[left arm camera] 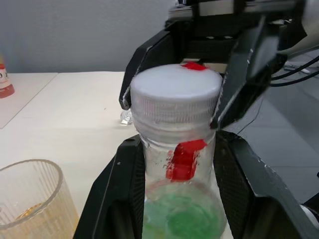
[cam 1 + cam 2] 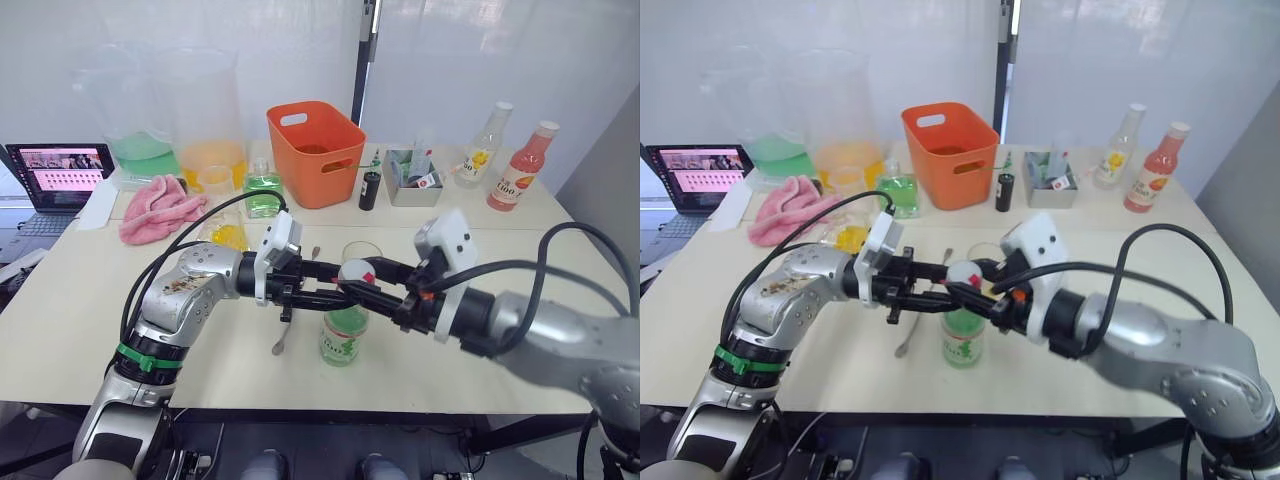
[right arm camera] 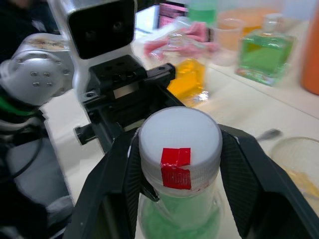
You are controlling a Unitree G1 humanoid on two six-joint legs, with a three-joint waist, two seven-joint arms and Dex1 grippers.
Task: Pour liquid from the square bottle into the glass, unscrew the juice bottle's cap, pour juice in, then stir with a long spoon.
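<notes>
A: Where is the juice bottle [image 2: 342, 335] sitting?

B: It is standing upright near the front edge of the table [image 2: 90, 330], about the middle, with the glass [image 2: 360, 255] just behind it. The glass is already holding a little yellow liquid. The square bottle [image 2: 226, 234] is resting further back on the left, and the long spoon [image 2: 283, 335] is lying flat just left of the juice bottle.

A: And the grippers?

B: The left gripper [image 1: 174, 164] is pinching the bottle at its shoulder, fingers pressed against both sides below the cap. The right gripper [image 3: 179, 164] is closing on the cap [image 3: 179, 139], one finger on each side of the white rim; contact looks firm, though I cannot confirm how tight.

A: So unscrewing is the step in hand. How should it go?

B: My judgement: the left grip should be staying stiff so the bottle is not spinning with the cap. The right wrist should be turning about the bottle's own upright axis, not levering sideways, since a tilt could be nudging the glass behind. Lifting should wait until the thread is running free
</notes>
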